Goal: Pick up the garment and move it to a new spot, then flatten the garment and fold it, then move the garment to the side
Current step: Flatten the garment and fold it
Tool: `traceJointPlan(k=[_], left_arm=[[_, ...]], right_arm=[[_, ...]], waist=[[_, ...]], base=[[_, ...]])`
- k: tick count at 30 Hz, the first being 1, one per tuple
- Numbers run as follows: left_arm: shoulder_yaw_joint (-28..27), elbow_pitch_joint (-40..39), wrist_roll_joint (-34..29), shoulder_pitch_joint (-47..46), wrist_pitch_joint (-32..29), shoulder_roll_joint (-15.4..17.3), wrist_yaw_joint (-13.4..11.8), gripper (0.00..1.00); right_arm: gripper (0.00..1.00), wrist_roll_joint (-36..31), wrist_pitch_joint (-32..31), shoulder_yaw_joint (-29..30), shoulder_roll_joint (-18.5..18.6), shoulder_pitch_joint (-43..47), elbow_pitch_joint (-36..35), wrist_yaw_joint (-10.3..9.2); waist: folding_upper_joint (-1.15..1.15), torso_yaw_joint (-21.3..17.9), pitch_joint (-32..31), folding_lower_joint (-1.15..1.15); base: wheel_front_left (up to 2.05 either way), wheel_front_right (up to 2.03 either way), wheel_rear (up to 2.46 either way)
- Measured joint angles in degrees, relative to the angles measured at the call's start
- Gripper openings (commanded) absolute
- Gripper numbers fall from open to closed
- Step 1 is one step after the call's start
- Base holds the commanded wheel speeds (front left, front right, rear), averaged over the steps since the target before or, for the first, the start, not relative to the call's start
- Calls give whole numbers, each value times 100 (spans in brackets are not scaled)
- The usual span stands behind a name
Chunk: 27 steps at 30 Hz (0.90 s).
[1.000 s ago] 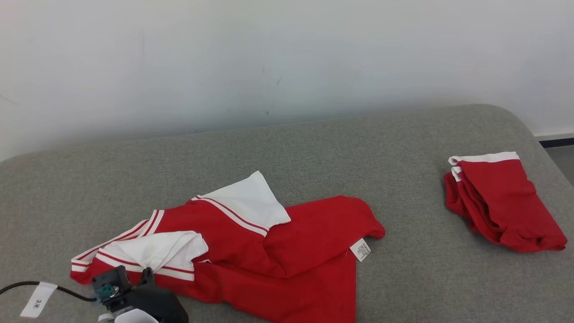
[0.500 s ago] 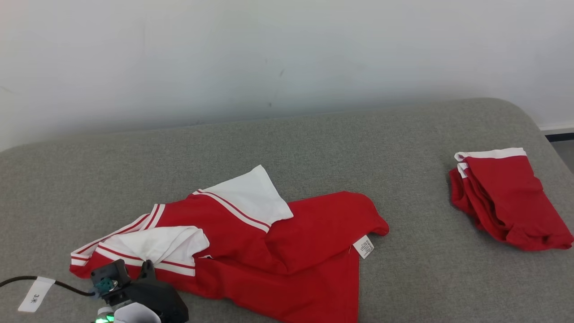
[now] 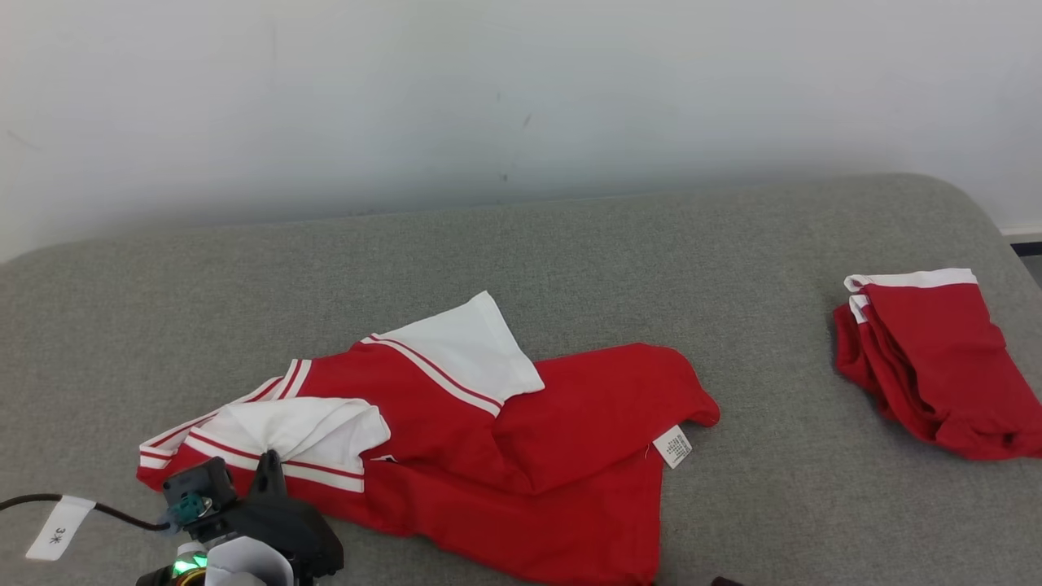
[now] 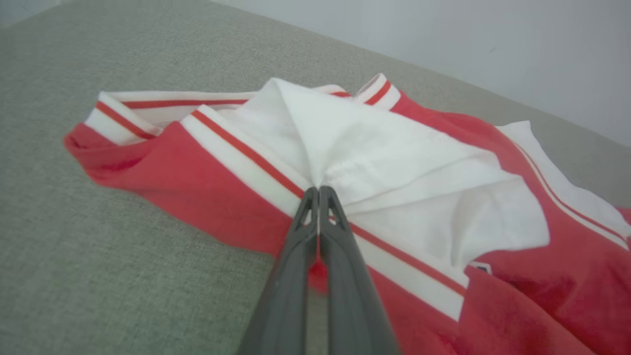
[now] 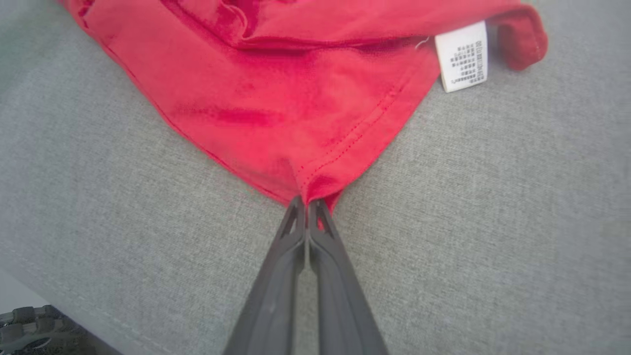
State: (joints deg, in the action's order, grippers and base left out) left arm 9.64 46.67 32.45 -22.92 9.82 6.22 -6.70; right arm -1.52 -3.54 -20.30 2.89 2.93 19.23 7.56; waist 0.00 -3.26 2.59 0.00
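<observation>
- My left gripper [image 4: 318, 193] has its two dark fingers pressed together on a pinch of the soft white sleeve [image 4: 384, 162]. Creases fan out from the tips, so I judge it has real cloth, not just a graze.
- My right gripper [image 5: 306, 203] is closed the same way, its tips meeting on the stitched bottom corner [image 5: 320, 185] of the hem.
- Both hold the same thing: the crumpled red cotton shirt with white, red-striped sleeves [image 3: 570, 423]. It lies on the near left of the grey woven cushion [image 3: 570, 252], with one sleeve flipped up and the body doubled over itself.
- As I read it, the step in hand is the lift and carry to a new spot.
- I would raise both arms together and evenly, high enough for the sagging middle to clear the cushion.
- I would spread the arms only until the cloth goes taut — the right hold is on a thin corner and could slip under a jerk.
- The set-down should land well apart from the folded red garment with a white band [image 3: 928, 358] at the far right.
- I cannot tell how many layers sit in either pinch.
- The shirt's near hem runs off the bottom of the head view.
- The print on the small white care label [image 3: 677, 446] is too small to read.
</observation>
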Motion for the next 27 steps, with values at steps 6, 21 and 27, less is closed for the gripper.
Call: traceJointPlan(k=[6, 21, 27], left_arm=[[-82, -252, 111, -1, 272, 3, 123, 0], [-557, -1700, 991, -1063, -424, 190, 649, 0], [-463, -2028, 815, -2601, -516, 393, 615, 0]], right_arm=[[0, 189, 130, 454, -3, 90, -365, 0], [0, 2224, -631, 600, -1, -2107, -1213, -11], [0, 2280, -554, 405, 350, -4090, -578, -10]], waist=[[0, 17, -123, 0], [0, -114, 295, 1], [0, -165, 916, 1]], base=[[0, 0, 0], [0, 0, 0], [0, 0, 0]])
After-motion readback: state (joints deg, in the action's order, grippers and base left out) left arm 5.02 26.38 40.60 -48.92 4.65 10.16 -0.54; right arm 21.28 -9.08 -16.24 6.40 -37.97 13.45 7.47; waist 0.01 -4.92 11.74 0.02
